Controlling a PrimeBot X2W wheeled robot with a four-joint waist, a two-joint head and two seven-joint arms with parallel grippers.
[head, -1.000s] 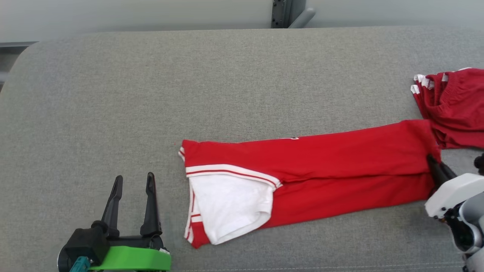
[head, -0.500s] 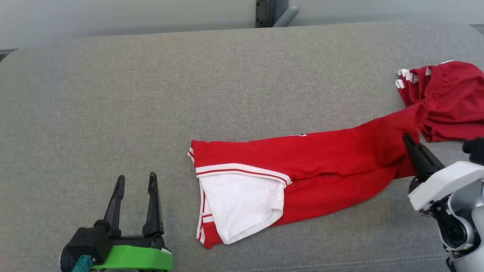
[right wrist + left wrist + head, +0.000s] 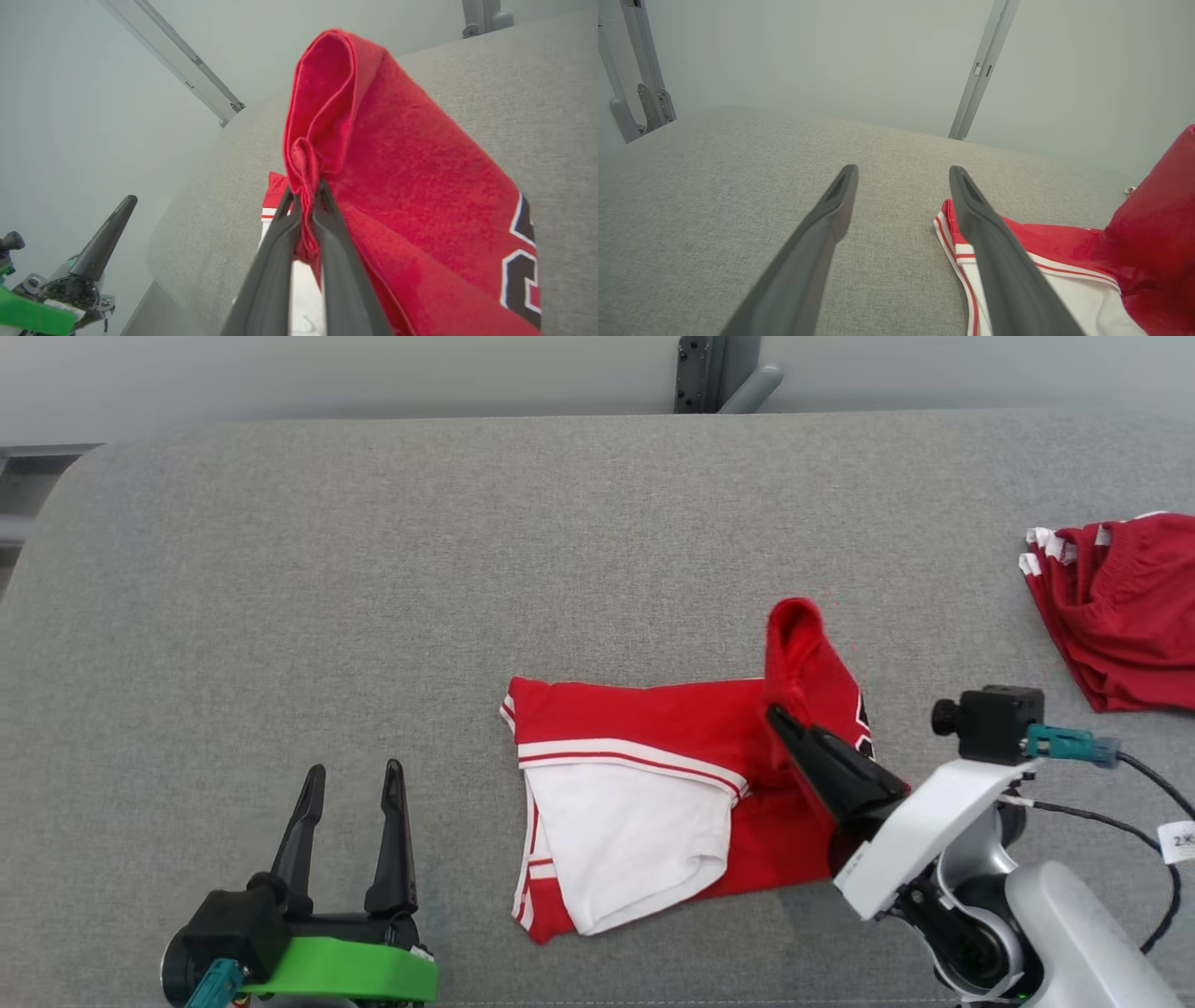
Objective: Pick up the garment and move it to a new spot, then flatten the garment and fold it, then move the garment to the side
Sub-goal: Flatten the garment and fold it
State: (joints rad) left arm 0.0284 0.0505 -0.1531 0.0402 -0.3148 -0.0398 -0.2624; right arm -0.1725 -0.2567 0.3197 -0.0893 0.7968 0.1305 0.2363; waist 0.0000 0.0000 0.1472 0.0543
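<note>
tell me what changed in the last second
The right pincer, shut on the right end of the red garment, carried it up and leftward over the rest, folding it. The left pincer stayed open and idle; the other red clothing stayed at the right.

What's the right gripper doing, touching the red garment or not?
Touching. The right wrist view shows the right gripper pinching a bunched fold of the red garment between its fingers.
</note>
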